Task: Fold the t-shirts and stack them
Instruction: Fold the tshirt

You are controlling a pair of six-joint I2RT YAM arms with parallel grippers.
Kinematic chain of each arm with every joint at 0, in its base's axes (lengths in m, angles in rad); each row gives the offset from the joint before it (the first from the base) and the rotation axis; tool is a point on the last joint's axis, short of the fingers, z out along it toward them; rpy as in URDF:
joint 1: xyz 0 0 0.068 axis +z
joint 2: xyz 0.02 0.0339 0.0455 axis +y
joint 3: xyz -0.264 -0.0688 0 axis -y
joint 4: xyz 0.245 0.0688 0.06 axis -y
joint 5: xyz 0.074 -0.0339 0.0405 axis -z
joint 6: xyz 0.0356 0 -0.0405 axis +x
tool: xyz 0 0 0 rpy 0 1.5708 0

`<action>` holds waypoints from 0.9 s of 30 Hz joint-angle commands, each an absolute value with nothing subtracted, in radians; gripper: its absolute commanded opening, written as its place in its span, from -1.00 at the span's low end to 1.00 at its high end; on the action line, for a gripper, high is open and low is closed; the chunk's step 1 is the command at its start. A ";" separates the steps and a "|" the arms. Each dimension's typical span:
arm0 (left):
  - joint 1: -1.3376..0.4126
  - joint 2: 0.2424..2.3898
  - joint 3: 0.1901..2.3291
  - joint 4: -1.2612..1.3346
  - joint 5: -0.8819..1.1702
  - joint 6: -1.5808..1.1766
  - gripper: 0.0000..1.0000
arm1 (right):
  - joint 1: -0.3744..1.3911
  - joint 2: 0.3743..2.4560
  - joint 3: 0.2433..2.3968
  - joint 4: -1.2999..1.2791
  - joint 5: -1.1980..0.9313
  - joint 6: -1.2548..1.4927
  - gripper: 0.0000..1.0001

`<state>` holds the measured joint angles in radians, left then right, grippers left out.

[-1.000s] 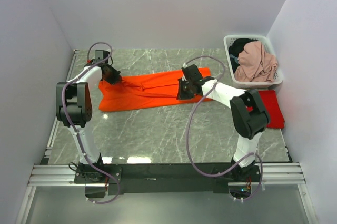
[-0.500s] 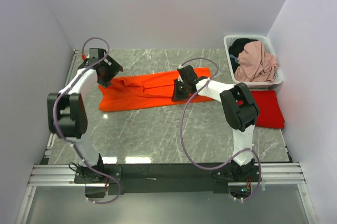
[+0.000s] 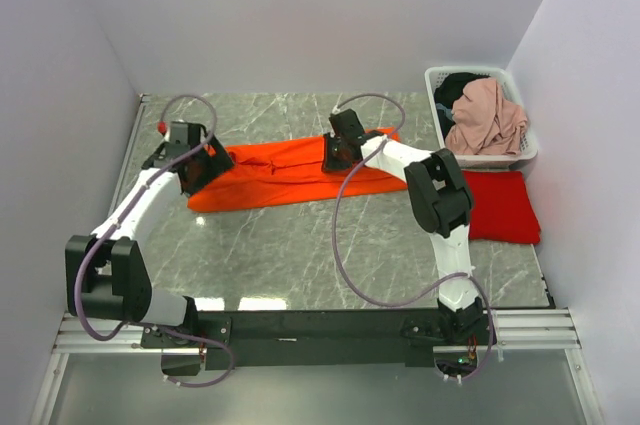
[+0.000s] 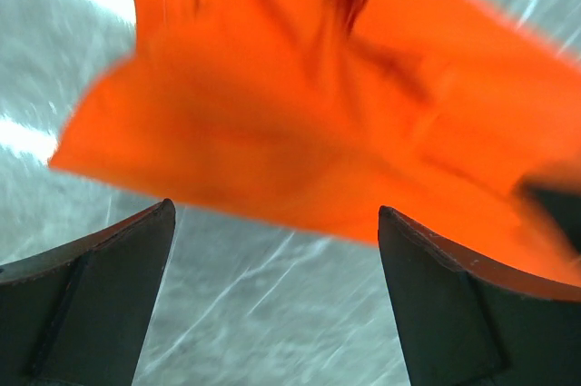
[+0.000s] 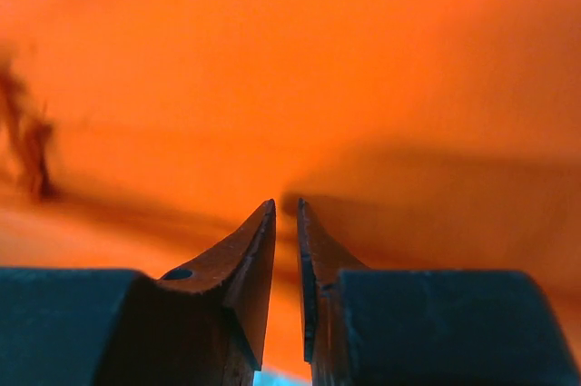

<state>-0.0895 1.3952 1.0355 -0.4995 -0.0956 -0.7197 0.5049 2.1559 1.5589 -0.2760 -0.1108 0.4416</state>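
The orange t-shirt (image 3: pixel 270 173) lies as a long folded strip across the far middle of the table; the left wrist view (image 4: pixel 300 95) shows its near edge. My left gripper (image 3: pixel 203 171) hovers at the strip's left end, open, with the cloth's edge and bare table between its fingers (image 4: pixel 274 206). My right gripper (image 3: pixel 336 157) presses on the strip's far right part. Its jaws stand almost together, tips in the orange cloth (image 5: pixel 284 202). The red t-shirt (image 3: pixel 500 207) lies folded flat at the right, away from both grippers.
A white laundry basket (image 3: pixel 433 80) with pink and dark clothes stands at the far right corner, just behind the red shirt. Walls close in the table on the left, back and right. Grey marble table (image 3: pixel 300 255) shows in front of the orange strip.
My left gripper let go of the orange shirt's left end, opened wide and drew back toward me. My right gripper moved left and farther away over the cloth.
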 commanded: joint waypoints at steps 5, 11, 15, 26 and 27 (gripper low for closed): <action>-0.163 1.400 0.983 -0.506 -0.069 -0.672 0.99 | 0.474 2.188 1.752 -0.371 0.017 0.351 -0.43; -0.155 1.472 1.029 -0.499 -0.120 -0.707 0.88 | 0.463 2.013 1.566 -0.348 -0.018 0.287 -0.19; -0.123 1.560 1.080 -0.503 -0.133 -0.724 0.37 | 0.471 1.956 1.483 -0.353 -0.093 0.162 -0.15; 0.020 1.641 0.984 -0.491 -0.083 -0.756 0.04 | 0.508 2.016 1.552 -0.419 -0.175 -0.057 0.08; 0.026 1.644 0.970 -0.482 -0.084 -0.761 0.02 | 0.512 2.022 1.560 -0.426 -0.170 -0.083 0.08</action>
